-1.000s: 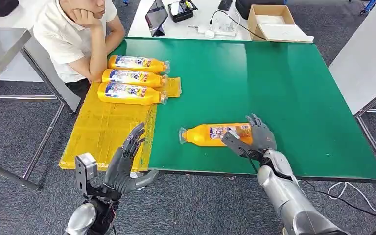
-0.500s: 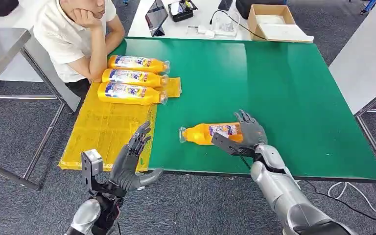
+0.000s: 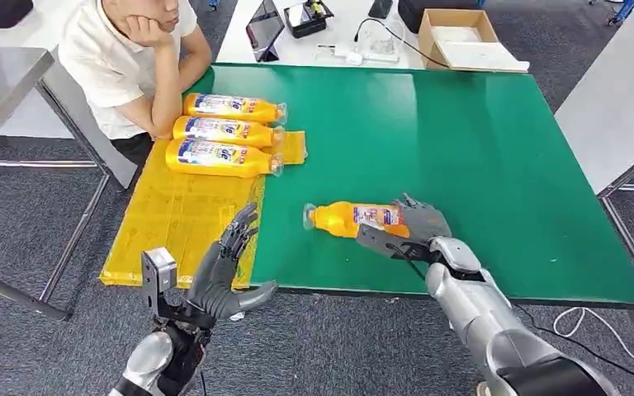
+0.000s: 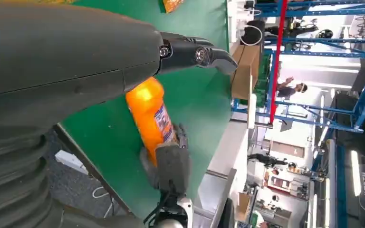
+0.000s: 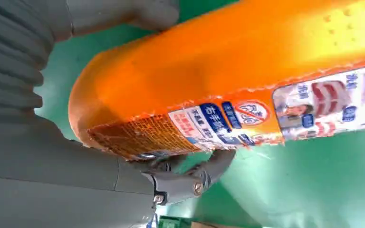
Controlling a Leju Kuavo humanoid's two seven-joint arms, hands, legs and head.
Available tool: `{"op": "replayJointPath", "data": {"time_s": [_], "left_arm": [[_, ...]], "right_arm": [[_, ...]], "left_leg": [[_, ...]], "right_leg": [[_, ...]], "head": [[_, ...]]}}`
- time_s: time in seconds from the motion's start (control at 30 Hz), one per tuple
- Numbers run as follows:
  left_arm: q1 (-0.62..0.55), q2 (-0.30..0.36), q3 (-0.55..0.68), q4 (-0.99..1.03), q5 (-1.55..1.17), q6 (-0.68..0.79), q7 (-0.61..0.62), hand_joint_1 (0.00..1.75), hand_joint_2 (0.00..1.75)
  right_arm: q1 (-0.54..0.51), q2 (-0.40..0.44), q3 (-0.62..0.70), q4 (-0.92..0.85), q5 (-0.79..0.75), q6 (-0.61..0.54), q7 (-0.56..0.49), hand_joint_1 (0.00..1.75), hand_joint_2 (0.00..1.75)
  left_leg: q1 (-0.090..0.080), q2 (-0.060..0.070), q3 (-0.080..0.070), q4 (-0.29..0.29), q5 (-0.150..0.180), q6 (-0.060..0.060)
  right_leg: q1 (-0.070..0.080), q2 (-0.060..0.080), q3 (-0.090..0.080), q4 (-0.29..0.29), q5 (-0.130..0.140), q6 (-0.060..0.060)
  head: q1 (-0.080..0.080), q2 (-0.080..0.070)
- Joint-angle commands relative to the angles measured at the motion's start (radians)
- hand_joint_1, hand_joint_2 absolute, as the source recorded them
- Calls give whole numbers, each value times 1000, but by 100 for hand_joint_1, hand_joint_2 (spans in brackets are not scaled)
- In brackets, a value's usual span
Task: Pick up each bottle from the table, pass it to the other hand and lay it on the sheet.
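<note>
An orange bottle (image 3: 348, 219) (image 4: 148, 114) (image 5: 228, 71) lies on its side on the green table (image 3: 479, 148), cap pointing towards the yellow sheet (image 3: 173, 219). My right hand (image 3: 414, 226) (image 4: 169, 166) (image 5: 52, 156) grips its base end, fingers curled over the far side and thumb on the near side. Three more orange bottles (image 3: 223, 132) lie side by side at the far end of the sheet. My left hand (image 3: 227, 271) (image 4: 76, 61) hovers with fingers spread and nothing in it, above the table's front edge beside the sheet.
A person in a white shirt (image 3: 124, 58) sits at the table's far left corner, elbow beside the sheet. Behind the green table, a white table carries a tablet (image 3: 264, 25), cables and a cardboard box (image 3: 458, 37). Metal tables stand left and right.
My right hand has closed in around the bottle's base, and the bottle has shifted slightly away from me. My left hand has moved a little towards the table's front edge.
</note>
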Motion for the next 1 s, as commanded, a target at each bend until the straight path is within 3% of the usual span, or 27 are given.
{"op": "replayJointPath", "data": {"time_s": [0.03,0.2,0.23,0.3,0.33,0.4,0.43,0.53,0.63,0.73,0.83,0.87,0.9,1.0], "left_arm": [[-39,19,-26,64,-1,0,1,0,175],[-40,16,-20,71,-1,0,1,0,175],[-43,13,-18,76,-1,2,2,0,175],[-51,10,-18,88,-1,2,2,0,175],[-51,10,-18,89,-1,2,2,0,175],[-55,10,-20,94,0,4,2,0,175],[-57,11,-21,96,0,5,2,0,175],[-84,14,-32,134,20,-4,-11,0,175],[-78,3,-16,154,67,7,-12,0,175],[-29,-12,-10,114,77,79,-3,0,175],[20,-23,-22,67,81,152,4,0,175],[31,-25,-25,57,95,155,1,0,0],[41,-25,-28,47,112,153,0,0,175],[51,-23,-35,38,136,143,-5,0,175]], "right_arm": [[-32,-15,43,106,-2,17,3,169,175],[-48,-24,64,129,9,100,91,175,175],[-61,-32,122,137,65,128,94,161,175],[-57,-27,86,132,23,133,84,159,175],[-56,-27,85,131,21,132,83,171,175],[-57,-28,82,139,10,151,76,175,175],[-52,-28,64,138,-14,161,54,175,175],[-14,-46,-77,131,-222,314,-161,175,175],[19,-56,-125,108,-312,309,-273,175,175],[81,-26,-190,42,-464,388,-385,175,175],[158,32,-160,-115,-564,350,-427,175,175],[181,43,-139,-173,-602,349,-427,175,175],[206,54,-123,-232,-649,362,-427,175,175],[241,53,-79,-322,-706,368,-406,175,175]], "left_leg": [[1,-1,3,-1,-1,-1],[1,-2,4,-1,-1,-2],[2,-1,5,-1,-1,-2],[2,-2,5,-1,-1,-2],[1,-3,5,-1,0,-1],[1,-3,7,-1,0,-1],[2,-3,9,-1,0,-2],[1,-4,9,-1,0,-1],[1,-5,12,-2,0,-1],[2,-2,15,-3,-1,-2],[2,2,15,-2,-2,-2],[4,2,18,-4,-2,-4],[3,4,14,-2,-2,-2],[4,5,13,-1,-4,-3]], "right_leg": [[1,-1,4,-1,-1,-2],[1,-2,5,-1,-1,-2],[2,-2,7,-2,-2,-3],[2,-3,6,-2,-1,-3],[1,-3,6,-2,-1,-2],[1,-3,8,-2,-1,-2],[2,-3,10,-2,-1,-3],[1,-4,10,-2,-1,-2],[1,-5,13,-3,-1,-2],[2,-2,16,-4,-1,-3],[2,1,14,-3,0,-2],[4,1,17,-6,-1,-5],[3,3,13,-3,-1,-3],[4,4,12,-1,-2,-4]], "head": [[0,0],[0,0],[0,0],[0,0],[0,0],[0,0],[0,0],[0,0],[0,0],[0,0],[0,0],[0,0],[0,0],[0,0]]}}
